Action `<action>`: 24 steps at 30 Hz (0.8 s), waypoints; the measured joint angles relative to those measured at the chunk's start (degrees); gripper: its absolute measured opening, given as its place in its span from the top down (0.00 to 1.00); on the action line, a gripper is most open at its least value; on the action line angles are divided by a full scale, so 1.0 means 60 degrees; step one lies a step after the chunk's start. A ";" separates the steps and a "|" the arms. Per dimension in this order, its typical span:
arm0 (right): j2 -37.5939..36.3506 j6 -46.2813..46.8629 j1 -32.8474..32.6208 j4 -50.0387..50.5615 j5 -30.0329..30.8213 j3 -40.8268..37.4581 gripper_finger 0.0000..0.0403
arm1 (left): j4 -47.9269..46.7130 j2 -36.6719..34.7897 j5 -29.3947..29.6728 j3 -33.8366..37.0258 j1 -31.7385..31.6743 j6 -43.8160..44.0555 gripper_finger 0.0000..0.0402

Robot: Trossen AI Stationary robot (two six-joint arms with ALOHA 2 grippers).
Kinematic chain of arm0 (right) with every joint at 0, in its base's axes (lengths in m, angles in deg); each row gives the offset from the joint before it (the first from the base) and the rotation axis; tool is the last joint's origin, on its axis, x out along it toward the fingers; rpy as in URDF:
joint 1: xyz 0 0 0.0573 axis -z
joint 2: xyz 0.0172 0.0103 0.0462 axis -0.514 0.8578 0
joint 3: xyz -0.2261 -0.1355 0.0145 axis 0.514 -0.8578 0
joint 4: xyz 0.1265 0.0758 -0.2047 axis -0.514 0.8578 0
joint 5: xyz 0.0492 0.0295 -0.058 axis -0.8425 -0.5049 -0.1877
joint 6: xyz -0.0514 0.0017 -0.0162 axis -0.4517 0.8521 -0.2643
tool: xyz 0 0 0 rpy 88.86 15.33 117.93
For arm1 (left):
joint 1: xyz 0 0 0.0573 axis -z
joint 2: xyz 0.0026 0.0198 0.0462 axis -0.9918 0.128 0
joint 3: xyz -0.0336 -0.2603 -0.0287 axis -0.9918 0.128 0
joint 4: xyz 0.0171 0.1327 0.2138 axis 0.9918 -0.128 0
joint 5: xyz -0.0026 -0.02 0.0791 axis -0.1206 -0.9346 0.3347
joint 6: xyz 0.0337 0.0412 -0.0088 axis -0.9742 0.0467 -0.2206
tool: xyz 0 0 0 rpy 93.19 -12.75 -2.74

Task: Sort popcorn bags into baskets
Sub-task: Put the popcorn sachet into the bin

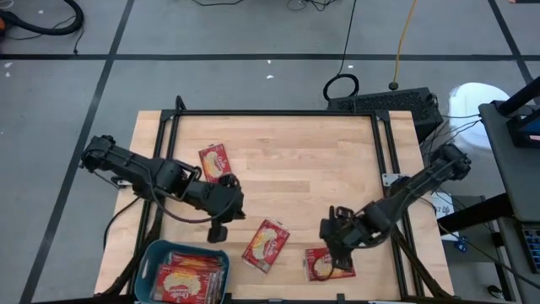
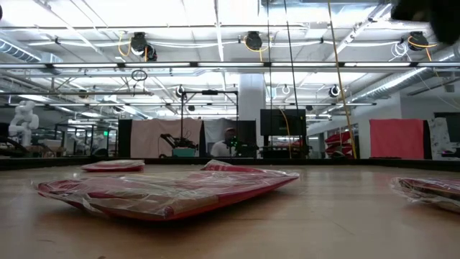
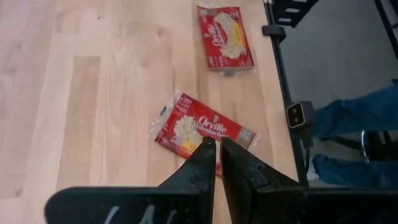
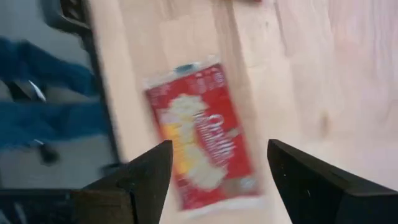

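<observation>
Three red popcorn bags lie flat on the wooden table: one toward the far left, one in the middle near the front, one at the near right. Several more lie in the teal-blue basket at the near left corner. My left gripper is shut and holds nothing; it sits between the basket and the middle bag. My right gripper is open just over the near-right bag, with a finger on either side of it in the right wrist view.
Black frame rails run along the table's edges. A dark box with cables sits beyond the far edge. A person's legs in blue jeans stand at the near edge. Bare wood lies across the table's far middle.
</observation>
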 joint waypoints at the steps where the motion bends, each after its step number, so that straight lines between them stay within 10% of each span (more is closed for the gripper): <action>1: -0.0025 -0.0378 0.0091 -0.0283 -0.0015 -0.0354 0.37 | 0.0000 0.0000 -0.0003 0.0000 -0.0031 0.0065 0.94; 9: -0.0152 -0.0960 0.0446 -0.4049 -0.2021 -0.3221 0.37 | -0.0026 0.0000 0.0004 0.0000 -0.0120 0.0433 0.94; 24: -0.0162 -0.1506 0.0366 -0.4836 -0.1728 -0.4731 0.45 | -0.0033 0.0001 0.0044 0.0000 -0.0120 0.0627 0.94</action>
